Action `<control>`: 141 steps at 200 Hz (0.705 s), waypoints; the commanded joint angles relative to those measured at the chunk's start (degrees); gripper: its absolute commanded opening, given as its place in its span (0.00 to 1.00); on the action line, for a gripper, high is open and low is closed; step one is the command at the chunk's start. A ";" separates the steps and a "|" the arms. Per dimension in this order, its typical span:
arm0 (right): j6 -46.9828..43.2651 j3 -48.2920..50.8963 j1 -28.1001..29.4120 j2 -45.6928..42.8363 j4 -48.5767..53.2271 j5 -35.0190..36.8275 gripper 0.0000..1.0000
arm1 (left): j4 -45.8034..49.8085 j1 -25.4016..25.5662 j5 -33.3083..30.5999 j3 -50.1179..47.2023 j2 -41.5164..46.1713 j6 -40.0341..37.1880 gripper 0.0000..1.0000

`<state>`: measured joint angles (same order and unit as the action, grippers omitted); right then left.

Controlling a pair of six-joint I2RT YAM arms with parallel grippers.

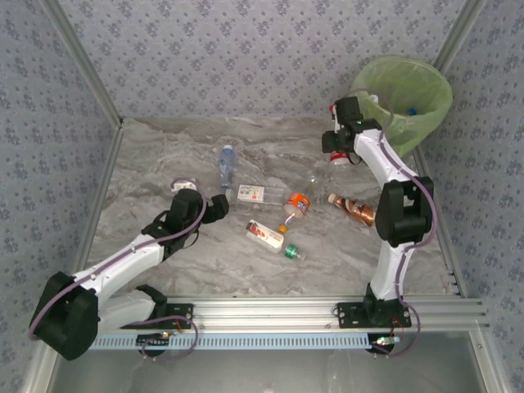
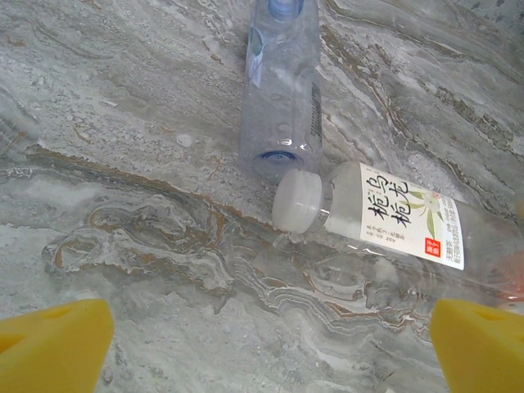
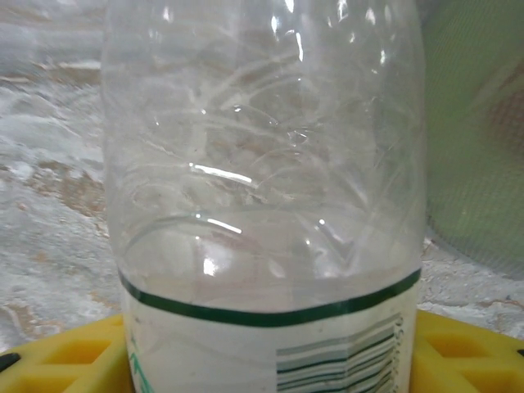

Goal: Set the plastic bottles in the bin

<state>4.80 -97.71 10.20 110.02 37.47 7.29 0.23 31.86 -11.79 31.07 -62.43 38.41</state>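
Observation:
My right gripper (image 1: 339, 149) is shut on a clear plastic bottle (image 3: 262, 164) with a white label and a green band, its yellow fingers (image 3: 65, 356) on both sides. It sits just left of the bin (image 1: 426, 86), whose green bag (image 3: 475, 123) appears on the right in the right wrist view. My left gripper (image 1: 218, 205) is open over the table, its fingers (image 2: 49, 344) apart with nothing between them. Just beyond it lie a blue-labelled bottle (image 2: 278, 82) and a white-capped, white-labelled bottle (image 2: 393, 217).
More bottles lie mid-table: an orange-labelled one (image 1: 299, 203), a coppery brown one (image 1: 354, 210), a red-white one (image 1: 266, 235) and a small green-capped one (image 1: 293, 251). A blue cap (image 1: 413, 109) shows inside the bin. Patterned walls enclose the marble table (image 1: 164, 155).

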 commanded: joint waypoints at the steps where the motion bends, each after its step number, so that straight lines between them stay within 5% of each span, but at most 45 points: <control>1: -1.19 -1.08 0.44 -3.96 -0.64 -0.37 0.63 | -0.27 -0.56 0.69 2.59 0.01 -0.97 0.99; 141: -3.20 0.44 -2.58 -17.76 -19.21 -1.46 0.63 | -0.93 -0.68 1.47 3.01 -1.19 -1.51 0.99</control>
<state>3.14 -97.25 9.37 94.24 23.88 6.26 -0.03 31.48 -11.14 32.25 -63.18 37.98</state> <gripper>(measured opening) 0.634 0.992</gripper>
